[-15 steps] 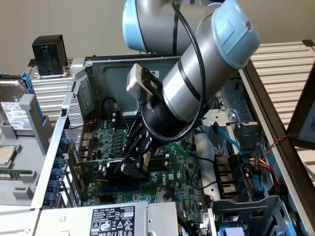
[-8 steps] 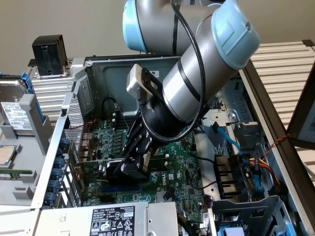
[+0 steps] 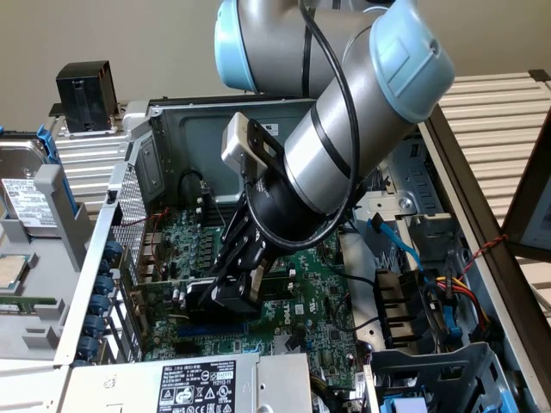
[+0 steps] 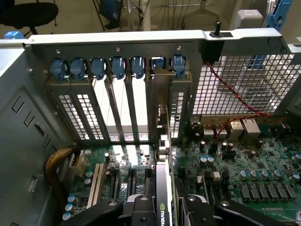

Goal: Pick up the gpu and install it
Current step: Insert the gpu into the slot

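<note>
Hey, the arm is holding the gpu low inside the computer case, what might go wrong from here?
1. The gpu has its metal bracket close beside the rear slot dividers; it might snag there.
2. If the card tilts in the gripper, its edge may miss the slot and scrape the motherboard.

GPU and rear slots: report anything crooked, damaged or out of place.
Nothing looks damaged. The gpu stands upright in the gripper, its bracket at the rear panel. Only oddity: several slot openings beside it have no covers.
</note>
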`<state>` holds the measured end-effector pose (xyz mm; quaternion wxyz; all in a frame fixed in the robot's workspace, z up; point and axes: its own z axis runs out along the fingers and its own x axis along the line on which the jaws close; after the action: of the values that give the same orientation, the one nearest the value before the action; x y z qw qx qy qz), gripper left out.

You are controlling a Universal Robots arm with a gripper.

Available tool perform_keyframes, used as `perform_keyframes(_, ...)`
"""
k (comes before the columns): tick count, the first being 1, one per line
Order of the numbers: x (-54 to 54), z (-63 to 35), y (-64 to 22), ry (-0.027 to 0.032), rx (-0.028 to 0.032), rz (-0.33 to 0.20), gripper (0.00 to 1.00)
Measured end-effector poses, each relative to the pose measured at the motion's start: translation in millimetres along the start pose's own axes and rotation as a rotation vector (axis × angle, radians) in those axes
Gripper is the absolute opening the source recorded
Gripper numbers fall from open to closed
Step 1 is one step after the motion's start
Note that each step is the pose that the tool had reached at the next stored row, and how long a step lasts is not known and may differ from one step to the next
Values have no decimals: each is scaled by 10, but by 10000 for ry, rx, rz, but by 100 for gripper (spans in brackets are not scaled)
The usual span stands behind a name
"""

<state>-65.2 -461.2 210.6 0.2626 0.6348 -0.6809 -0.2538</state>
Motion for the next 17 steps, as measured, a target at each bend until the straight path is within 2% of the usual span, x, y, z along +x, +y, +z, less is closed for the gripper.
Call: perform_keyframes(17, -3, 18, -15, 1, -9, 2, 27)
